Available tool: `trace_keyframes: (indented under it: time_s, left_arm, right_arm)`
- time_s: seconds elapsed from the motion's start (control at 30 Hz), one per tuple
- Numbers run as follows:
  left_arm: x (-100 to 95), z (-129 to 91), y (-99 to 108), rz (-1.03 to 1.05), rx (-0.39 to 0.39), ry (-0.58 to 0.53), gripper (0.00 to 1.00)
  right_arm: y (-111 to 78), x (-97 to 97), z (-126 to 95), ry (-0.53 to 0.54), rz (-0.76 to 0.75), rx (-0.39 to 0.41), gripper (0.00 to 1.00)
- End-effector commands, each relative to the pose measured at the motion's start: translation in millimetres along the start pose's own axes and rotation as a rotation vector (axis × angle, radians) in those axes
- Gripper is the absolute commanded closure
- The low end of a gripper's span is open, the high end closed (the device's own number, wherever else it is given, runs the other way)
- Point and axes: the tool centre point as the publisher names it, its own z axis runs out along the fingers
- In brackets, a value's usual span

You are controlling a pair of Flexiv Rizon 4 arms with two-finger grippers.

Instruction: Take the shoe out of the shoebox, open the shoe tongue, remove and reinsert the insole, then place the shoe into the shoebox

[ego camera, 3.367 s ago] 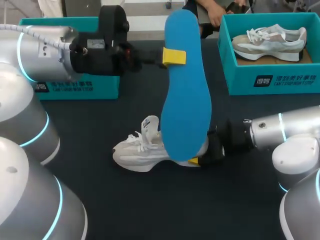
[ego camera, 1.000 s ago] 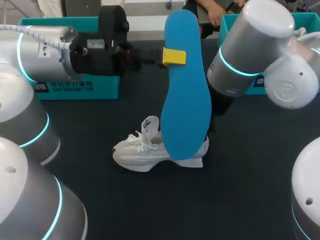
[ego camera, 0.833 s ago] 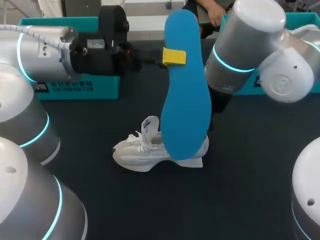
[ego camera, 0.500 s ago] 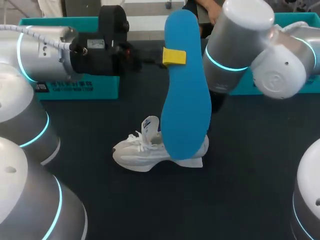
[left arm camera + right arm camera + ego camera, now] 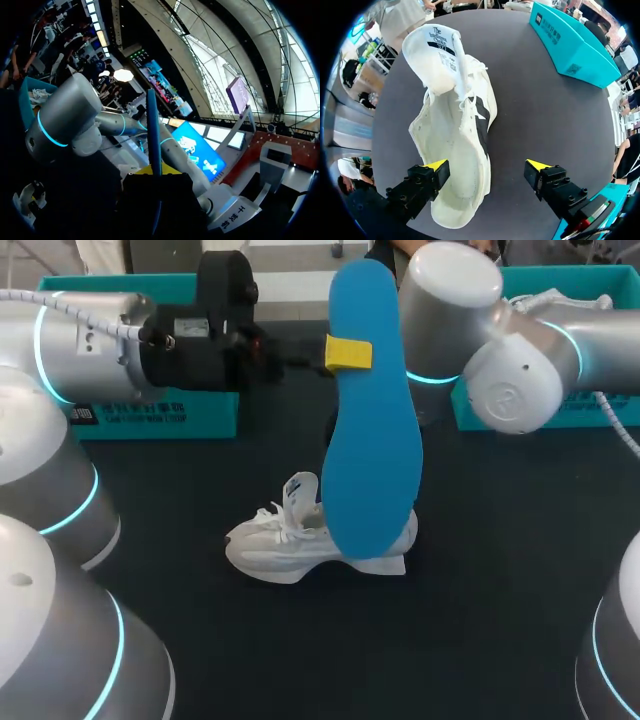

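Your left hand (image 5: pixel 347 353) is pinching the blue insole (image 5: pixel 370 440) upright; your right hand (image 5: pixel 487 166) is hanging spread wide over the shoe (image 5: pixel 455 135).

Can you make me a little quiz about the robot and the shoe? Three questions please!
1. True or false: the insole is inside the shoe.
2. What is the left gripper holding? A the shoe, B the insole, C nothing.
3. Fill the gap: the right gripper, above the shoe, is ___ (open or shut).

Key: 1 false, the insole is up in the air. 2 B. 3 open.
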Motion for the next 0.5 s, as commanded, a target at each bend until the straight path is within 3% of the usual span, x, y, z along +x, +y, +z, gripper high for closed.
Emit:
trace_keyframes:
  time_s: [0.03,0.1,0.23,0.4,0.47,0.5]
  left_arm:
    - [-0.9,0.6,1.1,0.000,0.001,0.000,1.00]
    - [-0.9,0.6,1.1,0.000,0.001,0.000,1.00]
    - [-0.9,0.6,1.1,0.000,0.001,0.000,1.00]
    - [-0.9,0.6,1.1,0.000,0.001,0.000,1.00]
    - [-0.9,0.6,1.1,0.000,0.001,0.000,1.00]
    - [-0.9,0.6,1.1,0.000,0.001,0.000,1.00]
  right_arm:
    - [7.0,-4.9,25.3,0.012,0.000,-0.005,0.00]
    - [8.3,-4.7,30.5,0.017,0.004,-0.005,0.14]
    - [8.2,-3.5,41.2,0.028,0.015,-0.006,0.51]
    - [4.3,-2.4,50.7,0.038,0.029,-0.013,0.66]
    - [3.5,-2.7,52.9,0.052,0.037,0.002,0.75]
    - [2.8,-2.7,53.8,0.050,0.039,0.000,0.85]
